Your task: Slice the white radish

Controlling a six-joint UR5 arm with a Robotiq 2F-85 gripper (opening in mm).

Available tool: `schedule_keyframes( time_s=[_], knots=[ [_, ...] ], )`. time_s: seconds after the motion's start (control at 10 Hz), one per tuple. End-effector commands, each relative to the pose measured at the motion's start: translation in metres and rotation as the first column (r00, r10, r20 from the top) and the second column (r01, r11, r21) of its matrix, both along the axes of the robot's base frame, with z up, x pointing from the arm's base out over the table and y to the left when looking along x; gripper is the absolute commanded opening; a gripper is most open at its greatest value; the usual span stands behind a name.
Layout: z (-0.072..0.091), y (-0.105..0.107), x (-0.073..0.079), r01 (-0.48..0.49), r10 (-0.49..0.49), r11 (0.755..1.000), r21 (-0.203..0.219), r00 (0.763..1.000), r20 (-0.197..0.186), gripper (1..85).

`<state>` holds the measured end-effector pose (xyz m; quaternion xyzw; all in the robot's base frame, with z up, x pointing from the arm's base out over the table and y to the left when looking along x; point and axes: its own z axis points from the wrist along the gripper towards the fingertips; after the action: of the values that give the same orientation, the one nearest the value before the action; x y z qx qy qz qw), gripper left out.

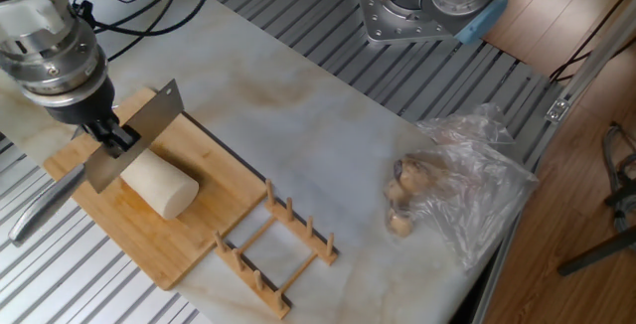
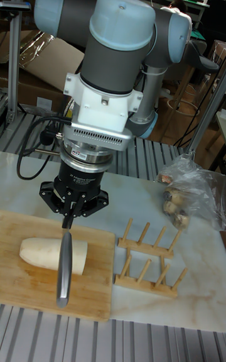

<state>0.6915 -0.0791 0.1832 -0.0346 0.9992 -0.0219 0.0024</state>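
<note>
The white radish (image 1: pixel 162 187) lies whole on a bamboo cutting board (image 1: pixel 204 227), a thick creamy cylinder. My gripper (image 1: pixel 117 137) is shut on a flat steel knife (image 1: pixel 139 130) by its blade's upper edge. The blade stands edge-down across the radish's far-left part, and its grey handle (image 1: pixel 40 210) sticks out over the table's left edge. In the tall fixed view the gripper (image 2: pixel 72 208) hangs just above the radish (image 2: pixel 44 253), and the knife (image 2: pixel 63 268) crosses it about a third of the way in from its right end. Whether the edge touches the radish I cannot tell.
A wooden dish rack (image 1: pixel 278 249) stands right of the board (image 2: pixel 25 290). A crumpled clear plastic bag (image 1: pixel 467 185) with brownish lumps lies at the table's right edge. The arm's metal base (image 1: pixel 427 1) is at the back.
</note>
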Motion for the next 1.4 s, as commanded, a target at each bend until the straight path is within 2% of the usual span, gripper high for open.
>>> schedule_keyframes(
  time_s=[0.0, 0.4, 0.8, 0.9, 1.3],
  knots=[
    [0.007, -0.004, -0.005, -0.053, 0.053, 0.999, 0.012, 0.999, -0.008, 1.3],
    [0.013, 0.000, -0.013, -0.103, 0.103, 0.994, 0.032, 0.995, -0.017, 1.3],
    [0.014, 0.009, -0.009, -0.159, 0.160, 0.986, 0.047, 0.987, -0.011, 1.3],
    [0.013, 0.015, -0.009, -0.173, 0.173, 0.983, 0.062, 0.985, -0.009, 1.3],
    [0.017, 0.017, -0.009, -0.161, 0.162, 0.986, 0.042, 0.986, -0.023, 1.3]
  ],
)
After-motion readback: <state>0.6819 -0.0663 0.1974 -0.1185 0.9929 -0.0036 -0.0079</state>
